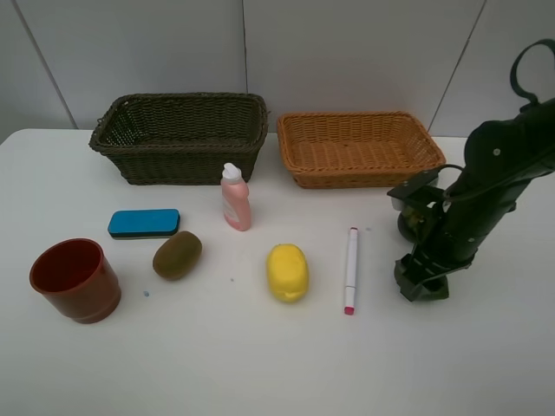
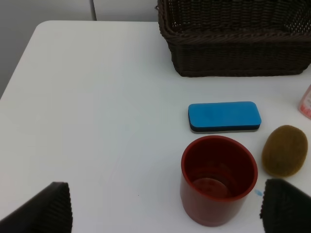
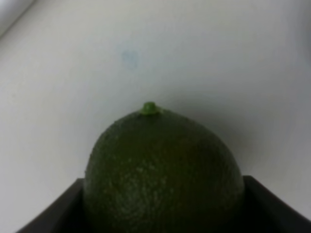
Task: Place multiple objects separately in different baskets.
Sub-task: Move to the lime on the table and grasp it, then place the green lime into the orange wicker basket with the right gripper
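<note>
A: Where do we find the lime [image 3: 163,170]?
B: In the right pincer [image 1: 422,279]. Its jaws press both sides of it, low on the desk [image 1: 260,364].
A: And the containers?
B: We see only wicker inside the dark basket [image 1: 178,160] and the orange basket [image 1: 364,178], and only a bare bottom inside the cup [image 1: 76,282]. The left pincer [image 2: 170,206] gapes wide and holds nothing.

Right arm [image 1: 499,165] bends low on the right, right gripper [image 1: 422,284] clamped on the green lime [image 3: 163,170]; left gripper [image 2: 167,208] hangs, jaws wide apart.
</note>
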### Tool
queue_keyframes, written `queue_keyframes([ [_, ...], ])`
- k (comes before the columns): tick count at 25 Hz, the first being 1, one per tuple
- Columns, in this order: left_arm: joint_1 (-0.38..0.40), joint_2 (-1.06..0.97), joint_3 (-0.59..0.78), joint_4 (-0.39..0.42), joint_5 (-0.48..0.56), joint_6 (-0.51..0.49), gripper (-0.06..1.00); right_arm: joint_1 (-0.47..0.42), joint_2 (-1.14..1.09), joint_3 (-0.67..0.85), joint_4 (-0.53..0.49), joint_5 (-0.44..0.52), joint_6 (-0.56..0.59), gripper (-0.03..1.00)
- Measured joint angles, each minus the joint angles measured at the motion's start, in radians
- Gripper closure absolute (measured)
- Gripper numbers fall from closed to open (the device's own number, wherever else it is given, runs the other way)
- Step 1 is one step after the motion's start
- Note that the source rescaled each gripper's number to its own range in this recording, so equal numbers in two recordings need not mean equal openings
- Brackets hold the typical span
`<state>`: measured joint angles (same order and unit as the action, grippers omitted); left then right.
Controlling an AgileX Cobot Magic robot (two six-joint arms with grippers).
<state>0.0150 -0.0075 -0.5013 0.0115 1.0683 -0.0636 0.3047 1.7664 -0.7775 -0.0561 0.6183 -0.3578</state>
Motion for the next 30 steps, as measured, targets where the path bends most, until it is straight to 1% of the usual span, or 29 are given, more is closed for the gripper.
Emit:
queue_keyframes([
  [3,0.0,0.0,0.0,0.0,0.0,0.0,-0.05,0.0,0.0,-0.004,0.002,0.009,0.0,0.4],
  [7,0.0,0.0,0.0,0.0,0.0,0.0,-0.05,0.0,-0.011,-0.072,0.004,0.103,0.0,0.4],
  [14,0.0,0.0,0.0,0.0,0.0,0.0,-0.05,0.0,-0.074,-0.281,0.004,0.28,0.003,0.4],
  [16,0.0,0.0,0.0,0.0,0.0,0.0,-0.05,0.0,-0.078,-0.354,0.004,0.321,0.004,0.4],
  [18,0.0,0.0,0.0,0.0,0.0,0.0,-0.05,0.0,-0.078,-0.417,0.004,0.341,0.014,0.4],
  [21,0.0,0.0,0.0,0.0,0.0,0.0,-0.05,0.0,-0.078,-0.5,0.004,0.339,0.02,0.4],
  [23,0.0,0.0,0.0,0.0,0.0,0.0,-0.05,0.0,-0.078,-0.548,0.004,0.318,0.022,0.4],
  [26,0.0,0.0,0.0,0.0,0.0,0.0,-0.05,0.0,-0.076,-0.596,-0.001,0.266,0.022,0.4],
  [30,0.0,0.0,0.0,0.0,0.0,0.0,-0.05,0.0,-0.048,-0.612,-0.023,0.158,0.062,0.4],
])
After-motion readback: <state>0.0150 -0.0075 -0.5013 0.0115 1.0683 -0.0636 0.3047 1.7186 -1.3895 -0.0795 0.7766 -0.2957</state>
